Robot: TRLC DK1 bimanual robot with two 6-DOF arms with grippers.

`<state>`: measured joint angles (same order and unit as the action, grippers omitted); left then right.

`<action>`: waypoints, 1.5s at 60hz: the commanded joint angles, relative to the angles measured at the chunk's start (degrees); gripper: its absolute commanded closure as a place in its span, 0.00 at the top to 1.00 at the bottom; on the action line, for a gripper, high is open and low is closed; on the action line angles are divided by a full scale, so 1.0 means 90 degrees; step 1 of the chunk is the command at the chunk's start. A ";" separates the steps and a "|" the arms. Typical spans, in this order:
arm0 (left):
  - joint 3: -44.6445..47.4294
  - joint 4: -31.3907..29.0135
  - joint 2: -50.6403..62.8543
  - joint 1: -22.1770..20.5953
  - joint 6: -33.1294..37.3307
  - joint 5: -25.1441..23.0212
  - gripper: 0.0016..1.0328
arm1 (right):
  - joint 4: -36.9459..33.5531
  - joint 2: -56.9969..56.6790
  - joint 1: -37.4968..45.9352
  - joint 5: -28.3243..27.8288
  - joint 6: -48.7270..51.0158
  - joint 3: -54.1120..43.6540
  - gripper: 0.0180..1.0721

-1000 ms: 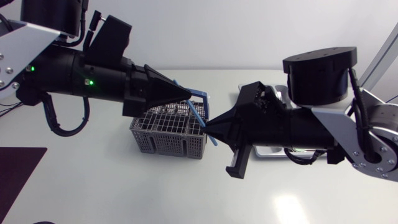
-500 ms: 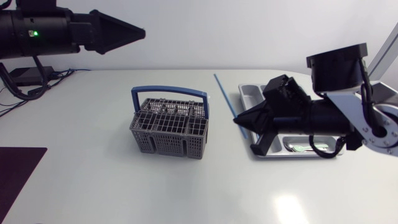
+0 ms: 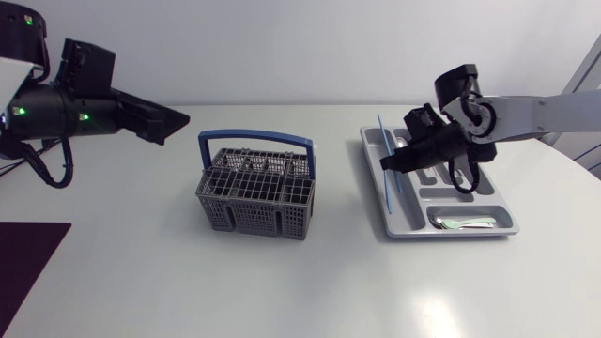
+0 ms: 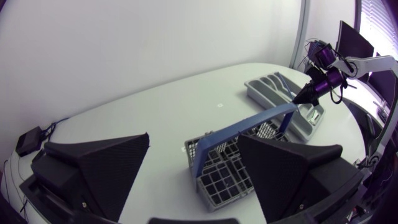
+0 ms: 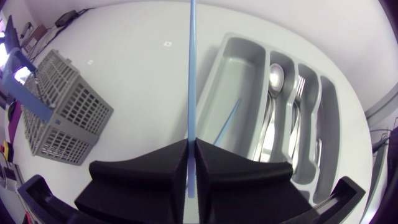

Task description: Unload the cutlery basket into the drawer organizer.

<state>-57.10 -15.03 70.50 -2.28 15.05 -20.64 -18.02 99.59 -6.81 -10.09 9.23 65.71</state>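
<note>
The grey cutlery basket (image 3: 255,195) with a blue handle (image 3: 255,141) stands mid-table; I cannot see any cutlery inside it. To its right lies the grey drawer organizer (image 3: 404,221). My right gripper (image 3: 387,162) hovers over the organizer's left compartment, shut on a long blue straw (image 3: 384,150). In the right wrist view the straw (image 5: 191,62) runs straight ahead from the closed fingers (image 5: 155,165). A second blue straw (image 5: 227,123) lies in that compartment. My left gripper (image 3: 177,124) is up at the far left, open, holding nothing, with the basket (image 4: 227,171) ahead of its fingers (image 4: 102,165).
A spoon (image 5: 275,78) and a fork (image 5: 299,93) lie in the organizer's middle compartments, and pale cutlery (image 3: 462,222) in its front one. A dark mat (image 3: 26,263) covers the table's near left corner. A small black box (image 4: 28,142) sits at the far left edge.
My left gripper let go of the blue straw, opened and drew back to the far left. My right gripper carried the straw from the basket to above the organizer.
</note>
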 commanded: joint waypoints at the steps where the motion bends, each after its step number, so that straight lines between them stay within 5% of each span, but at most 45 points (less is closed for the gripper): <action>1: 0.0280 0.0088 0.0204 0.0224 0.0291 0.0087 0.96 | -0.0214 0.0487 -0.0044 0.0193 -0.0382 0.0316 0.05; 12: 0.0641 0.0117 0.0301 0.0459 0.0564 0.0253 0.96 | -0.0527 0.1112 -0.0064 0.0515 -0.0548 0.0697 0.07; 23: 0.0905 0.0146 0.0360 0.0469 0.0721 0.0370 0.96 | -0.0468 0.1083 0.0005 0.0632 -0.0538 0.0531 0.64; 32: 0.1110 0.0136 0.0233 0.0283 0.0769 0.0370 0.96 | 0.0059 0.0087 -0.0279 0.0857 -0.0528 -0.0124 0.65; 36: 0.1159 0.0107 0.0155 0.0234 0.0769 0.0370 0.95 | 0.0450 -0.0568 -0.0601 0.0799 -0.0469 -0.0563 0.60; 42: 0.1364 0.0078 -0.0079 -0.0029 0.0838 0.0321 0.86 | 0.0870 -0.1368 -0.1187 0.0154 -0.0284 -0.1081 0.32; 47: 0.1511 0.0088 -0.0158 -0.0361 0.0857 0.0282 0.67 | 0.0977 -0.1613 -0.1617 -0.0041 -0.0284 -0.1198 0.05; 55: 0.1569 0.0381 -0.0011 -0.0664 0.0701 0.0282 0.24 | 0.1114 -0.1613 -0.2193 -0.0110 -0.0333 -0.1159 0.05; 60: 0.1550 0.0429 0.0135 -0.0859 0.0701 0.0282 0.12 | 0.1162 -0.1456 -0.2437 -0.0110 -0.0391 -0.1061 0.05; 90: 0.1384 0.1054 0.1395 -0.1299 0.0701 0.0966 0.11 | 0.1358 -0.1007 -0.2994 -0.0344 -0.0391 -0.1051 0.05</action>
<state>-44.49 -6.39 80.79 -12.97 21.45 -12.84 -7.18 88.97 -32.91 -12.75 6.17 57.10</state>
